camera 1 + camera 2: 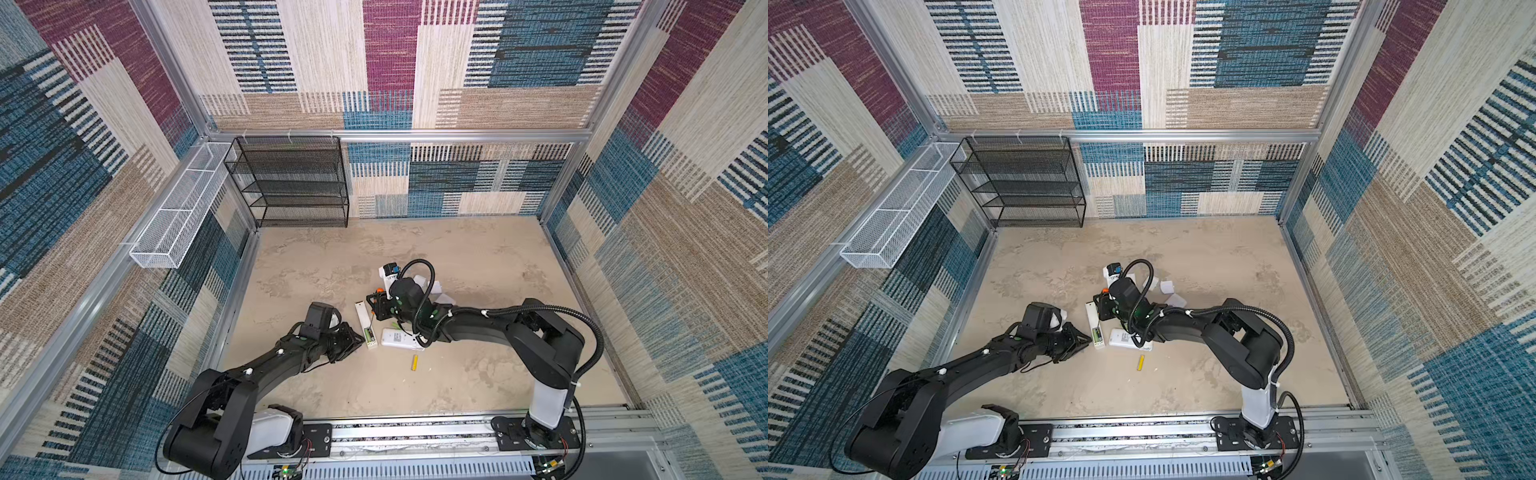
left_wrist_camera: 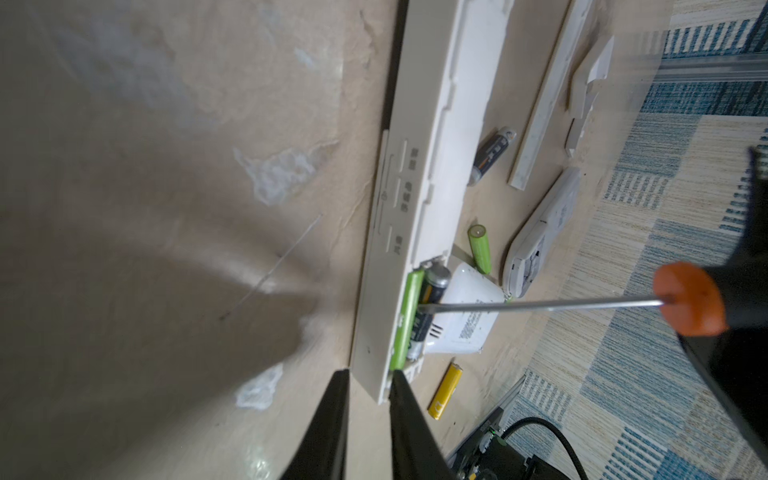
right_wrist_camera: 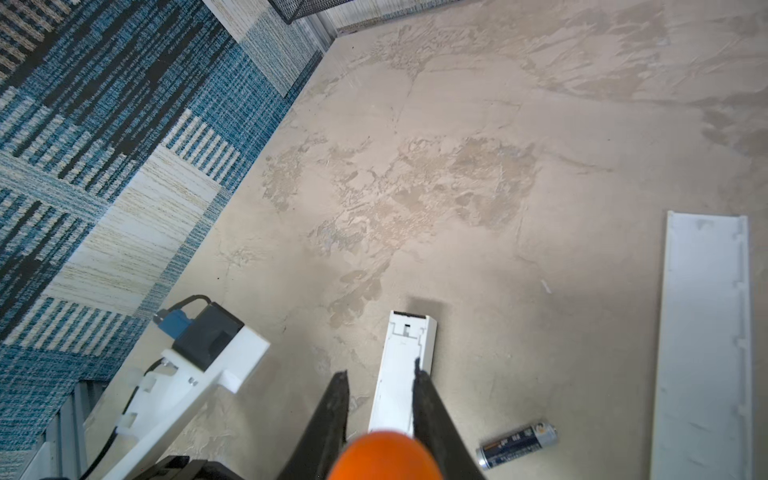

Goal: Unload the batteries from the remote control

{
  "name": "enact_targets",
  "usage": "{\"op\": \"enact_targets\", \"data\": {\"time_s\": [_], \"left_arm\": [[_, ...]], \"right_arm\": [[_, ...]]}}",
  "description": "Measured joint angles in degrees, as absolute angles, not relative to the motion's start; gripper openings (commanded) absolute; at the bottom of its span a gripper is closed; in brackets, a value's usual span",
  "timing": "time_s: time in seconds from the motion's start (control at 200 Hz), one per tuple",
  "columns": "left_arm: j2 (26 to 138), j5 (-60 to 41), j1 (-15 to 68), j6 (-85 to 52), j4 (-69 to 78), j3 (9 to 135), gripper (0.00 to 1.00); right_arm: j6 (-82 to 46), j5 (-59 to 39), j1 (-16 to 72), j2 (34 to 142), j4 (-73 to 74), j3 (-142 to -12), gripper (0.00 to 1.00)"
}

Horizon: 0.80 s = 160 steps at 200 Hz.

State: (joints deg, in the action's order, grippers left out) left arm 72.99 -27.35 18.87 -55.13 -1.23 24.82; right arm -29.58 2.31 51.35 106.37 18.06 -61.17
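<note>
You're about halfway — at least three small cylindrical batteries (image 2: 480, 249) lie loose beside the long white plastic remote control (image 2: 432, 124), two sit in its bay; left gripper (image 2: 369, 372) pinches that end, right gripper (image 3: 380, 374) grips the orange-handled screwdriver (image 2: 540, 305), tip between them.

Yellow battery (image 2: 445, 390), orange-handled screwdriver (image 2: 688, 299).

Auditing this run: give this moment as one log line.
right gripper: holding screwdriver, tip between two batteries in remote | left gripper: straddling remote end, grip unclear | loose batteries: three seen
</note>
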Motion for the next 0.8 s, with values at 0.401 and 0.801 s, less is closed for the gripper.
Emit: {"op": "enact_targets", "data": {"time_s": [0.401, 0.801], "left_arm": [[76.1, -27.4, 18.9, -55.2, -0.5, 26.0, 0.29], [78.5, -25.6, 18.9, -57.0, 0.9, 30.1, 0.42]], "right_arm": [[-25.3, 6.6, 52.9, 106.5, 15.2, -63.2, 0.00], [-20.8, 10.6, 54.8, 106.7, 13.9, -64.1, 0.00]]}}
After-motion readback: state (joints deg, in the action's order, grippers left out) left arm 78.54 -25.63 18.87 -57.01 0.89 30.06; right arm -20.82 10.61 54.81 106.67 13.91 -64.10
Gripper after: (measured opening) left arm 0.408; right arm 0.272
